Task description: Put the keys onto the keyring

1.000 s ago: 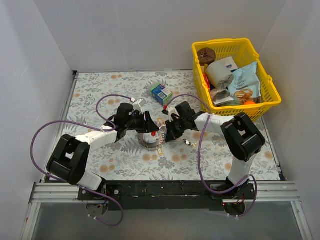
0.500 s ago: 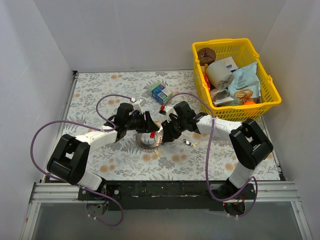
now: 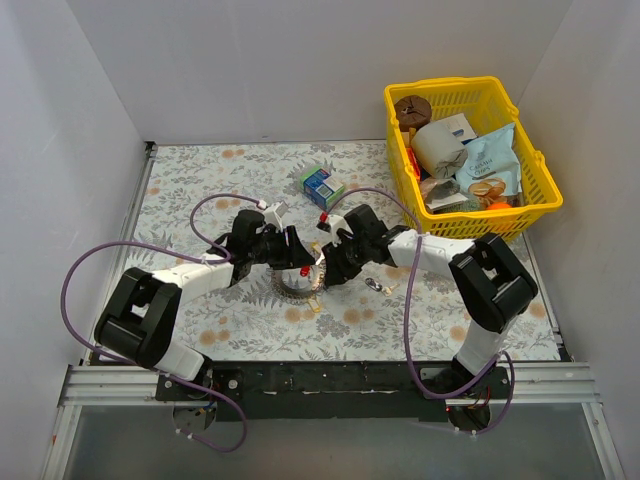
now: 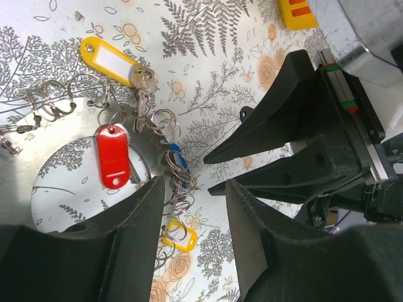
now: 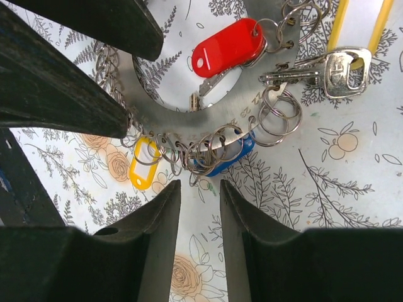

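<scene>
i've got the keyring (image 5: pixel 250 95) lying flat on the floral table (image 3: pixel 200 180), about mid-table, with the two arms meeting over it from either side. the keys (image 5: pixel 230 45) hang off its rim on small wire loops. a red tag (image 4: pixel 113 154) lies in the central hole. a blue tag (image 5: pixel 230 157) and a small yellow tag (image 5: pixel 143 165) sit just outside the band. a silver key (image 5: pixel 327 70) rests by a long yellow tag (image 4: pixel 110 53) further round.

the left gripper (image 4: pixel 195 189) is released, fingers spread, with the loop-crowded edge of the ring and the blue tag running down into the gap. its left finger overlaps the rim, but i can't tell whether it touches. the right gripper (image 5: pixel 198 189) is unclenched too, with a narrower gap showing only tablecloth. its tips are just short of the loops by the blue tag. the two pairs of tips point at each other, near but apart, at the same stretch of rim.

the blue-green carton (image 3: pixel 322 186) sits beyond them, and the yellow basket (image 3: pixel 535 152) is well off to the right.
</scene>
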Controlling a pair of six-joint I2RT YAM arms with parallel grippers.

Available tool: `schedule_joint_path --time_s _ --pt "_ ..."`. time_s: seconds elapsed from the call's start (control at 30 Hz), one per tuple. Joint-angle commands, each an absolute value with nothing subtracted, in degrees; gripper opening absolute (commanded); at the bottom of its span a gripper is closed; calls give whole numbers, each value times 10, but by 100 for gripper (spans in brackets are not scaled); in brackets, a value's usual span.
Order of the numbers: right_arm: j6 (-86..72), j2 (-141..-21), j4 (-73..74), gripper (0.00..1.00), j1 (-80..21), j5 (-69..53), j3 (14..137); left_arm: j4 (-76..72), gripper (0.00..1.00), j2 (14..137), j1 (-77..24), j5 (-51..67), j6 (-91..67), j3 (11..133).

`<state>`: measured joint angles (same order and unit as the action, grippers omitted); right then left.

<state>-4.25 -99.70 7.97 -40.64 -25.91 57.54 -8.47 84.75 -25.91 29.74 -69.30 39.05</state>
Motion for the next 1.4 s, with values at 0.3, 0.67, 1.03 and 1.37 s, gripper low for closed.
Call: schedule_joint_path --time_s 0.3,0.67,1.03,1.37 --pt "-48 -1017 54 47 -430 -263 606 -96 43 816 -245 301 -694 372" --pt "-58 -1039 66 33 -439 -198 620 -99 44 808 -245 307 -693 367" --pt "-62 -1030 64 1 -439 -220 632 -88 44 798 -245 310 -675 366" --pt "-31 -1007 78 1 -438 -234 643 -104 44 744 -245 318 -654 352"
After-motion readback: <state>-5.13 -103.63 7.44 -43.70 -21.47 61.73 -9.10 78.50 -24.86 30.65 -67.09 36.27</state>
